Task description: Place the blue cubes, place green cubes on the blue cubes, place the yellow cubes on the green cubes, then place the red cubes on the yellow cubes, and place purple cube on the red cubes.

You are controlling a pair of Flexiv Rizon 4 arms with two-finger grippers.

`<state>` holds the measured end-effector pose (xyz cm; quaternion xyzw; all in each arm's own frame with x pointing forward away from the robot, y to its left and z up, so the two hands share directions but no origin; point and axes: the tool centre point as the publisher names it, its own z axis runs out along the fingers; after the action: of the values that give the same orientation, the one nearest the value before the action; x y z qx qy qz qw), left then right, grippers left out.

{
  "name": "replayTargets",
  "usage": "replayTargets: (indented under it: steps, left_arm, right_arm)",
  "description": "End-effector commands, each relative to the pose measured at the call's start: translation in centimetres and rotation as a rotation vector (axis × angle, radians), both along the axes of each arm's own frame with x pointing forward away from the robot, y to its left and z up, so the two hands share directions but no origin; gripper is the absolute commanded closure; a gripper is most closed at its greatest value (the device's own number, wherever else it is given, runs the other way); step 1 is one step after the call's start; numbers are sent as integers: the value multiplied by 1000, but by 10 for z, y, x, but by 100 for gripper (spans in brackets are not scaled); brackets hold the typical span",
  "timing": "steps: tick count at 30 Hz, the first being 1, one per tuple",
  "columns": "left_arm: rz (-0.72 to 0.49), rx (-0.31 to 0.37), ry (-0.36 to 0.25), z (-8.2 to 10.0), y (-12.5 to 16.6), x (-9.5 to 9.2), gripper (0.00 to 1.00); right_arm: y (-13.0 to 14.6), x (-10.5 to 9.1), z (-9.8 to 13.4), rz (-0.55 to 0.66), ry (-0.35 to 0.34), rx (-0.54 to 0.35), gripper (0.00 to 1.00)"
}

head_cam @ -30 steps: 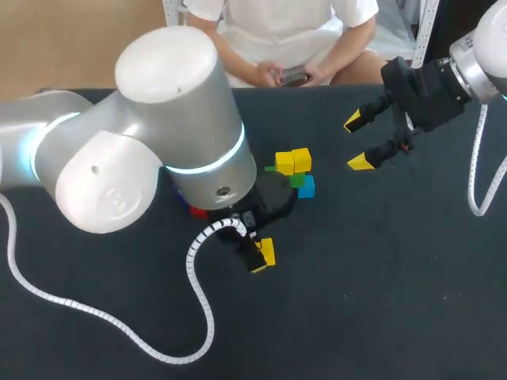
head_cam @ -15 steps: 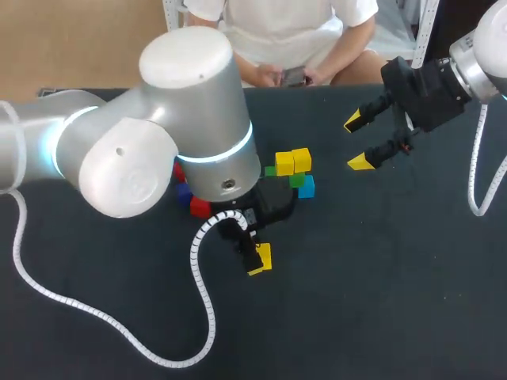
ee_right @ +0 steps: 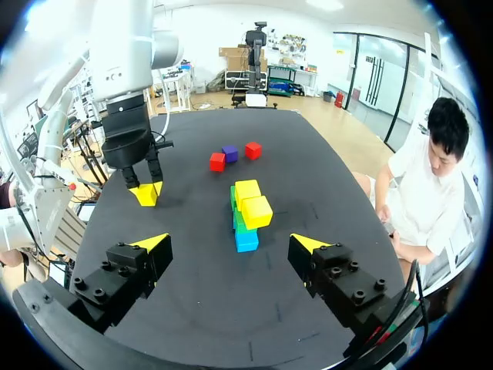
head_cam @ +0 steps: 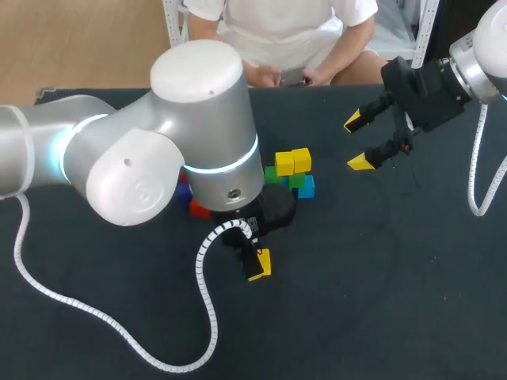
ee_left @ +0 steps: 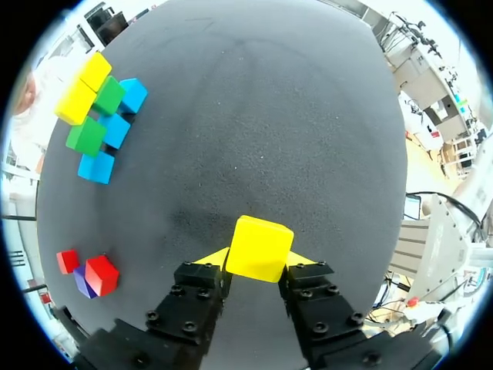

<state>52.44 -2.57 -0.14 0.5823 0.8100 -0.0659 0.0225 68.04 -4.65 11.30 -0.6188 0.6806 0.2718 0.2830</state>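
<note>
Held yellow cube point(ee_left: 259, 248): gripped from two sides by the fingers of my left hand point(ee_left: 258, 260), low over the desk point(head_cam: 380, 277), well apart from the stack point(ee_right: 246, 216) on its near side. I cannot tell whether it touches the desk.
Reason for hold: in my judgement this cube is bound for the green layer.
Stack: blue cubes point(ee_left: 115, 129) at the base, green cubes point(ee_left: 86, 135) on them, yellow cubes point(ee_right: 256, 212) on top. Part of the green layer shows uncovered.
Red cubes point(ee_right: 217, 161) and purple cube point(ee_right: 229, 153): loose cluster near the stack, on my left arm's side. I judge they are waiting for the later layers.
Right hand point(head_cam: 357, 142): fingers spread, holding nothing, raised well apart from the stack on its right. I judge it is parked clear.
Writing: none legible on cubes or hands.
</note>
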Motion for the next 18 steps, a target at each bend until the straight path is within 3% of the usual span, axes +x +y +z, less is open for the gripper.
replayTargets:
  steps: [1, 3, 5, 7, 10, 15, 18]
  left_arm:
    - [-3, -11, 1, -5, -1, 5, 97]
    - [-6, -10, 0, -5, -1, 5, 79]
    - [-2, -12, -1, -5, -2, 5, 55]
    - [2, -15, 2, -5, -2, 5, 13]
    - [1, -18, 6, -4, -1, 6, 0]
    - [-7, -22, 10, -3, 1, 7, 0]
    - [-6, -76, -7, 0, 8, 8, 0]
  right_arm:
    - [0, -1, 0, -2, -2, 1, 0]
    - [0, -1, 0, -2, -2, 1, 0]
    - [0, -1, 0, -2, -2, 1, 0]
    - [0, -1, 0, -2, -2, 1, 0]
    - [0, -1, 0, -2, -2, 1, 0]
    - [0, -1, 0, -2, -2, 1, 0]
    - [0, -1, 0, -2, -2, 1, 0]
